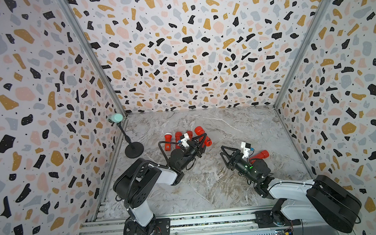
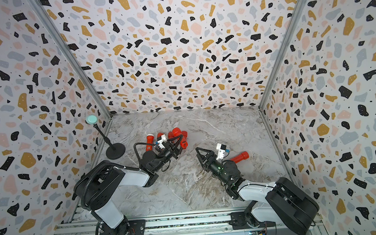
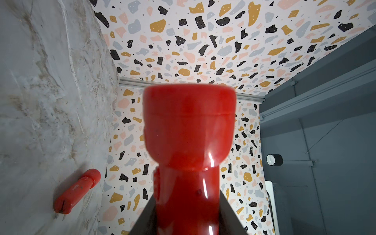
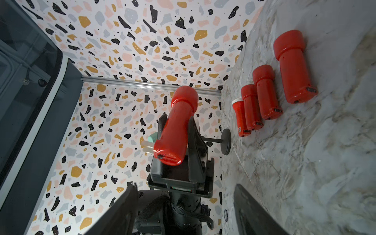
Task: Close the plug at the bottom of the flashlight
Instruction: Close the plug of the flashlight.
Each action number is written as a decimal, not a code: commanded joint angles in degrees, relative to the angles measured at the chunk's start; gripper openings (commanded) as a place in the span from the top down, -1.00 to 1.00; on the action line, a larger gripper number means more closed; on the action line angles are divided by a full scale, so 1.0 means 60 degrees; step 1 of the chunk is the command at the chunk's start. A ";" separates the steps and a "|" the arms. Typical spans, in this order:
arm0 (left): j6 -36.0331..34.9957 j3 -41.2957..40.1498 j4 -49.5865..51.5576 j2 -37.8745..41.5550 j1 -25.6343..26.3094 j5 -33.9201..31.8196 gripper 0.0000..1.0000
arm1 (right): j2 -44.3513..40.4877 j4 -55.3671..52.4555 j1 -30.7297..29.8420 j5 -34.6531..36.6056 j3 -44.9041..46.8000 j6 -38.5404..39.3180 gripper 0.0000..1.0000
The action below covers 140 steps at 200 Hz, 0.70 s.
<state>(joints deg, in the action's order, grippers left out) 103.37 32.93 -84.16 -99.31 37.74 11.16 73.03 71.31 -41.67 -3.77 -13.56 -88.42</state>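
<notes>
Flashlight (image 4: 177, 114), glossy red plastic with a wide rounded head and a narrower body, hangs clear of the counter (image 4: 305, 162), clamped round its body by the left fingers (image 4: 194, 132). Its flat bottom end faces the right wrist camera and shows a dark slot and a small dark spot; whether the plug there is seated I cannot tell. In the left wrist view it looms blurred, its lower body cut off. In both top views the arm covers most of it. Right fingers (image 4: 256, 213) stand apart, empty, short of that bottom end. Four more flashlights (image 4: 264, 93) lie side by side on the counter nearby; a lone flashlight (image 1: 261, 155) lies half hidden behind the right arm.
</notes>
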 commanded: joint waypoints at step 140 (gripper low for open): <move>0.0270 -0.0273 -0.1995 -0.0587 0.0302 -0.0640 1.00 | 0.2810 0.2343 -0.0452 -0.0013 -0.1942 -0.0454 -0.08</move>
<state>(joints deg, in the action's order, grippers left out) 104.88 31.92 -88.42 -102.50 39.27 7.53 90.43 83.31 -44.01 -3.44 -23.11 -91.46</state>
